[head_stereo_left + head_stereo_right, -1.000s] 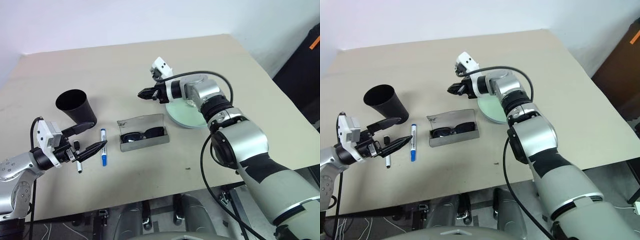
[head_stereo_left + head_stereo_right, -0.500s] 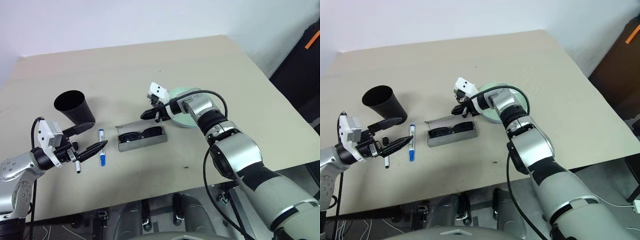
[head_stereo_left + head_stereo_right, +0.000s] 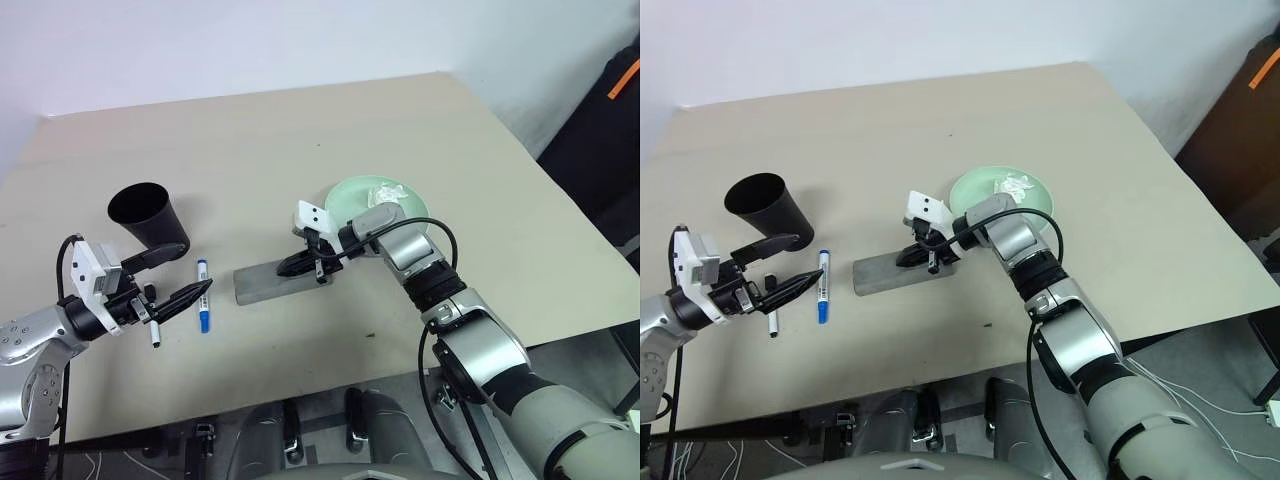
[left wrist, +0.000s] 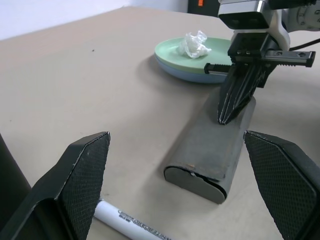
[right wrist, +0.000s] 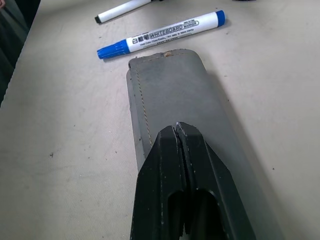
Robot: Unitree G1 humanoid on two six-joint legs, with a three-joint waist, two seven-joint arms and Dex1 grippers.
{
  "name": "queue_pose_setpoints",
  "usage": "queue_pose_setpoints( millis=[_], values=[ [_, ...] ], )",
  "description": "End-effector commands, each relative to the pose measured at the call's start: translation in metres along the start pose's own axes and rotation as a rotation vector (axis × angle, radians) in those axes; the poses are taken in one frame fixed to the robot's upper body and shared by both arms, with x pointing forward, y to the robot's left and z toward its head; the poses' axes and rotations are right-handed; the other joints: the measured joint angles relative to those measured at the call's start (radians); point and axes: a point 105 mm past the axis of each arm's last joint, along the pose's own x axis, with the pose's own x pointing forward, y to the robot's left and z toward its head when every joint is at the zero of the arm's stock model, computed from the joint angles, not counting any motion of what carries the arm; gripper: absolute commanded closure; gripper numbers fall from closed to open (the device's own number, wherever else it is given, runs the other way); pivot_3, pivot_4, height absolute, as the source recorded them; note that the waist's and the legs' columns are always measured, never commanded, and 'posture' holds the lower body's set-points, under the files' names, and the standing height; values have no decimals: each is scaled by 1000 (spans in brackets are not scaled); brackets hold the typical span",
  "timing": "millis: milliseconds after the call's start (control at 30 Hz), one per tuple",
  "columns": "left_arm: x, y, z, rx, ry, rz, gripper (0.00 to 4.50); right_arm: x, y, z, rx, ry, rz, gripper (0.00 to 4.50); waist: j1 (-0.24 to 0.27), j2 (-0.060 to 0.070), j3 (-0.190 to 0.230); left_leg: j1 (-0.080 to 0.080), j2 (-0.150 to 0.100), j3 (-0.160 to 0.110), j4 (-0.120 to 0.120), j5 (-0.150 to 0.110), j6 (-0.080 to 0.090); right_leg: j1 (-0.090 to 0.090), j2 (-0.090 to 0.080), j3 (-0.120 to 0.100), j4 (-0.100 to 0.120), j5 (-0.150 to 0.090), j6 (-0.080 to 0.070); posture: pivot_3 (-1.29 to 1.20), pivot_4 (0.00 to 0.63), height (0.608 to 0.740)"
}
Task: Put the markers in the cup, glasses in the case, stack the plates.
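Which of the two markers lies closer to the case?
The blue-capped marker, lying between the black-capped marker and the closed grey case; the black-capped one sits beyond it, under the left gripper.

The closed grey case (image 3: 283, 281) is hiding whatever lies inside. A light blue plate (image 4: 192, 76) is showing merely as a rim beneath the mint plate (image 3: 352, 196). The black-capped marker (image 3: 156, 330) is lying partly covered by the left gripper (image 3: 172, 283), and the cup (image 4: 12, 190) is running off the left wrist view's edge.
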Motion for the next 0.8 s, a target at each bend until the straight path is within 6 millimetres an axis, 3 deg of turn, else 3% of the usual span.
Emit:
queue_pose_setpoints(
  millis=[33,133,300,467,600,733,800],
  values=[
    [-7,5,13,44,-17,30,0,-15,5,32,-35,-138,27,4455,0,0,0,0,0,0,0,0,-1,0,0,0,1,0,-1,0,150,740],
    [-15,0,16,35,-13,50,0,-35,11,41,-53,-207,49,4455,0,0,0,0,0,0,0,1,-1,-1,0,0,1,-1,-2,0,150,740],
    [-29,-4,21,14,14,124,0,-50,19,42,-85,-267,30,4455,1,-1,0,-1,-1,0,-1,0,0,-1,-1,-1,-1,-1,-2,0,150,740],
    [-58,4,18,10,61,318,0,-64,18,48,-68,-359,-32,4455,-1,-1,1,-1,-1,0,-1,0,0,-1,-1,0,-2,-4,1,0,150,740],
    [-80,8,12,-66,76,469,0,-83,13,64,-91,-532,-129,3600,0,-1,1,-1,0,-1,-2,0,0,-1,1,-1,-3,-4,1,0,150,740],
    [-102,6,-5,-159,103,574,0,-92,19,61,-117,-560,-141,2151,3,-2,0,-5,9,-1,-8,0,0,2,8,-2,-13,-1,0,0,150,740],
    [-111,9,-13,-182,125,614,0,-94,23,58,-132,-547,-134,1496,9,-5,-2,1,8,7,-15,0,0,0,7,4,-7,-5,-8,0,150,740]
  ],
)
